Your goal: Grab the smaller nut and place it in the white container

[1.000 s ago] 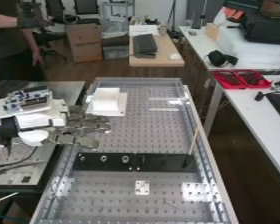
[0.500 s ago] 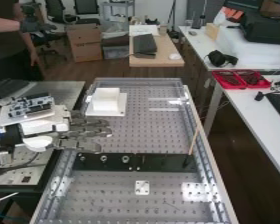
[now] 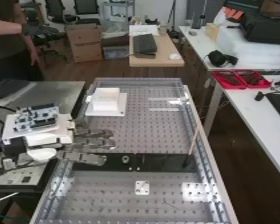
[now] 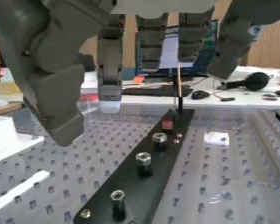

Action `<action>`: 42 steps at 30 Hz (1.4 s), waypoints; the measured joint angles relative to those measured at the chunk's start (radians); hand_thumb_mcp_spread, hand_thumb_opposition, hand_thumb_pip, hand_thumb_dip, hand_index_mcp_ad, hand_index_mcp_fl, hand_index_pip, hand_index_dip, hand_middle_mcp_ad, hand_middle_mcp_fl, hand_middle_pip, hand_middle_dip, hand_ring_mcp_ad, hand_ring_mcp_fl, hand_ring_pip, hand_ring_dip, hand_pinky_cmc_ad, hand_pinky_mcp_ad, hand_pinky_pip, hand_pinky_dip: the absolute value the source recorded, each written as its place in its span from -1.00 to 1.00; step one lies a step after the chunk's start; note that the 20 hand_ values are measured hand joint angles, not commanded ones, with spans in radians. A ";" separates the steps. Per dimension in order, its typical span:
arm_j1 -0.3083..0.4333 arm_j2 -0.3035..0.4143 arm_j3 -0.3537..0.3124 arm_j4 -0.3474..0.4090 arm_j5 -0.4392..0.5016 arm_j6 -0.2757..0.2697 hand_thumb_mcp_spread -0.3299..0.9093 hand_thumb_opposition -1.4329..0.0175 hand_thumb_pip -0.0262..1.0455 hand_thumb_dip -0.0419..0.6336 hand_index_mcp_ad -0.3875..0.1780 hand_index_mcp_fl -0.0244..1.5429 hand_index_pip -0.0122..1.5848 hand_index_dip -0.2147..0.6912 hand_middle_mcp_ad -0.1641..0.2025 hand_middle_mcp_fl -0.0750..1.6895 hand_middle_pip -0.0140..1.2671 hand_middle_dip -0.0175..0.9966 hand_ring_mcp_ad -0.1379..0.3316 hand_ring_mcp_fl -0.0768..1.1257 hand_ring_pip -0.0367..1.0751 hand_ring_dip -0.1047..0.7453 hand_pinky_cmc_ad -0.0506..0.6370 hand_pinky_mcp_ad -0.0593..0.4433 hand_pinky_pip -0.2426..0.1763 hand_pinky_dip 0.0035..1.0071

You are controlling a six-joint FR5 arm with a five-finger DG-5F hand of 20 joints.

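Near end of bench: small white square plate with holes, flat on the perforated metal bench top. Next, flat black bar lying crosswise. Wrist view: small silver metal nut, the smaller nut, upright on its post on the bar, not grasped; larger silver hex nut beside it, then another silver hex nut. Dark grey robot hand reaches over the bar's left part, fingers extended, thumb and fingers apart, nothing held. Thin wooden stick stands tilted at the bar's right part. Farther along: white square container on a white base plate. Beyond the bench: light wooden table.
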 joint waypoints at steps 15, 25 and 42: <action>0.002 -0.008 -0.008 0.055 -0.015 0.031 0.11 -0.15 0.25 -0.36 -0.19 -0.90 0.71 -0.55 0.29 -0.83 -0.76 -0.59 0.34 -0.87 -0.79 -0.62 0.29 0.47 -0.29 -0.33; 0.000 -0.019 -0.014 0.071 -0.021 -0.005 0.11 -0.15 0.25 -0.35 -0.16 -0.90 0.75 -0.55 0.30 -0.83 -0.76 -0.56 0.34 -0.87 -0.79 -0.62 0.29 0.48 -0.29 -0.35; -0.003 -0.040 -0.061 0.179 0.008 -0.015 0.11 -0.15 0.25 -0.35 -0.17 -0.90 0.79 -0.55 0.29 -0.83 -0.77 -0.56 0.29 -0.87 -0.79 -0.62 0.26 0.44 -0.29 -0.38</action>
